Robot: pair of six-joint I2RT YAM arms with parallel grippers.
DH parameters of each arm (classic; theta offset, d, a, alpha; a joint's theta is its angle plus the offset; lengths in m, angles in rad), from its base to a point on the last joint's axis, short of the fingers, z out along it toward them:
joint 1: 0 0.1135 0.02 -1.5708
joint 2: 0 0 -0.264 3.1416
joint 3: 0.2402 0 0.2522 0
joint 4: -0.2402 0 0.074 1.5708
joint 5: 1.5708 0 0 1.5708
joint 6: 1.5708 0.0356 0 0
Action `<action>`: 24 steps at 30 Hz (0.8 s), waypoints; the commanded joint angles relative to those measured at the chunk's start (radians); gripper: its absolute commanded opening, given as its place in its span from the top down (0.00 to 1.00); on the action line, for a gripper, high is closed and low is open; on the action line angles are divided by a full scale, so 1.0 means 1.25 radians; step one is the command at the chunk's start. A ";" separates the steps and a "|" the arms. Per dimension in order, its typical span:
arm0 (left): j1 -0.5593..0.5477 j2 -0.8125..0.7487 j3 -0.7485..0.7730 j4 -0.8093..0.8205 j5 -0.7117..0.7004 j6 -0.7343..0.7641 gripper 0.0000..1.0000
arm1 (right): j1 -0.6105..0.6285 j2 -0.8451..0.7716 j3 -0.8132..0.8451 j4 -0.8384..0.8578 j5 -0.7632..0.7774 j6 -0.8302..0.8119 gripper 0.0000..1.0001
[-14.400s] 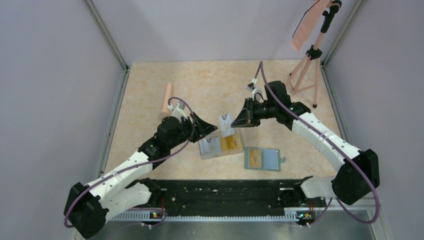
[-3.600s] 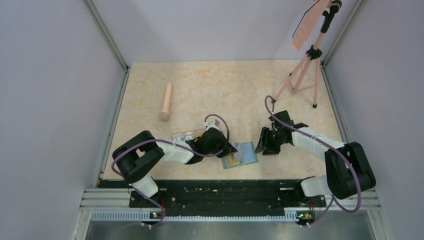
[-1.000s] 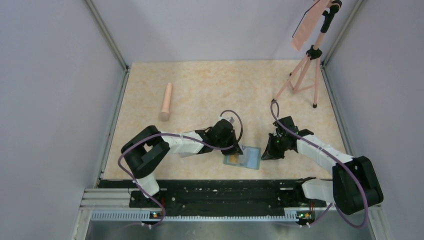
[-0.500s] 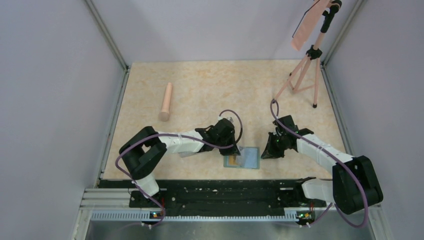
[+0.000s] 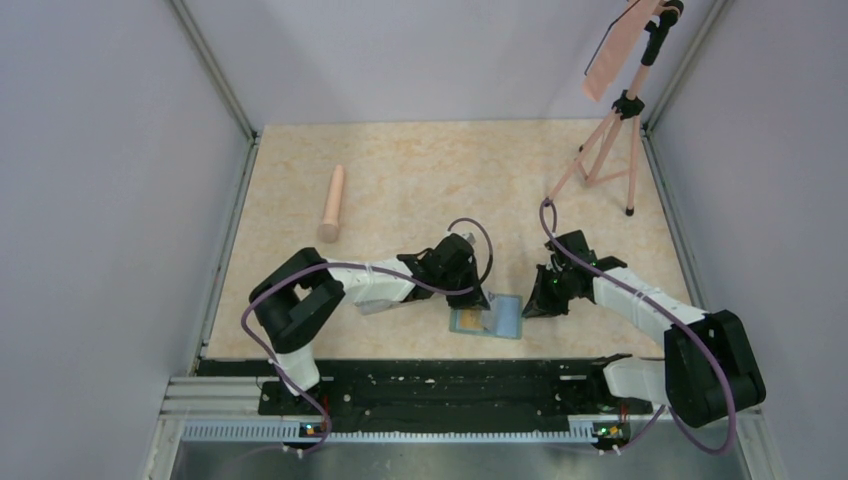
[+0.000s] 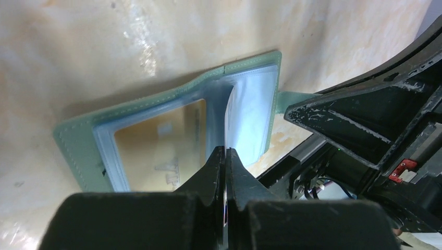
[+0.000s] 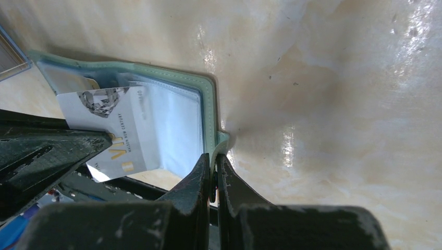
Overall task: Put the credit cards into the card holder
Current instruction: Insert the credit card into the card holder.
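Card holder [image 5: 505,320]: limp, we judge; right gripper [image 7: 213,162] pinches its tab [image 7: 223,139], left gripper [image 6: 225,152] clamps a slick card [image 7: 112,135] over it.

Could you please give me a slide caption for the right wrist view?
Right gripper pinches the tab of the open wallet; left gripper holds a pale card at its pockets.

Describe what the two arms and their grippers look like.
The left arm and right arm have white shells on their links and bulky black joints. A purple cable loops loosely along each. The left gripper and right gripper are black, with flat tapered fingers, scuffed and flecked pale along the edges.
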 commanded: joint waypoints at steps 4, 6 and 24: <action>-0.002 0.037 0.012 0.084 0.061 -0.016 1.00 | 0.000 0.007 0.033 0.027 -0.013 -0.005 1.00; -0.001 0.037 0.008 0.099 0.064 -0.023 1.00 | 0.000 0.011 0.034 0.031 -0.016 -0.004 1.00; -0.030 0.049 0.152 -0.222 -0.057 0.100 0.75 | 0.001 0.018 0.059 0.032 -0.016 -0.005 1.00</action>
